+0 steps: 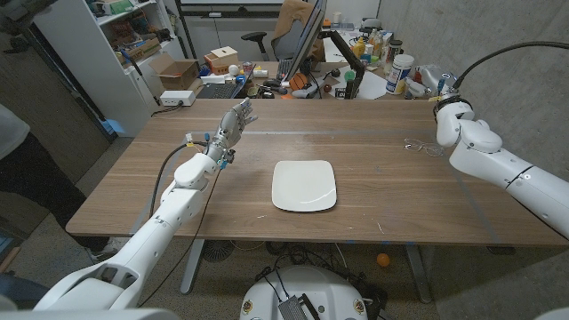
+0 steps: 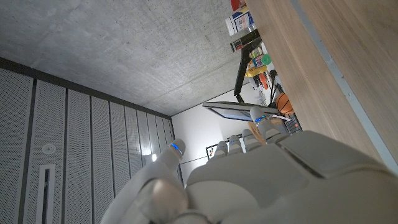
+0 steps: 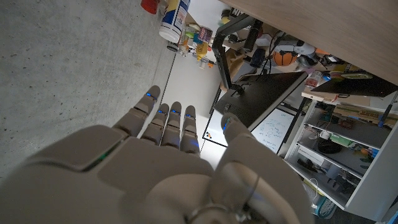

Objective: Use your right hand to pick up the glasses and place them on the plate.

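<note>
White plate sits mid-table, nothing on it. Glasses lie near far right edge, just beside right arm's wrist; right hand itself not clear. Left hand raised over table's left side, fingers apart, holding nothing.

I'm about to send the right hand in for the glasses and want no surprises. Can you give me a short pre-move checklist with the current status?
1. Glasses visible on the table, beside the right arm: ok.
2. Right hand empty, fingers extended: ok.
3. Plate bare, ready to receive: ok.
4. Left hand raised, well away from plate and glasses: ok.
5. Right hand lined up over the glasses: no.
</note>
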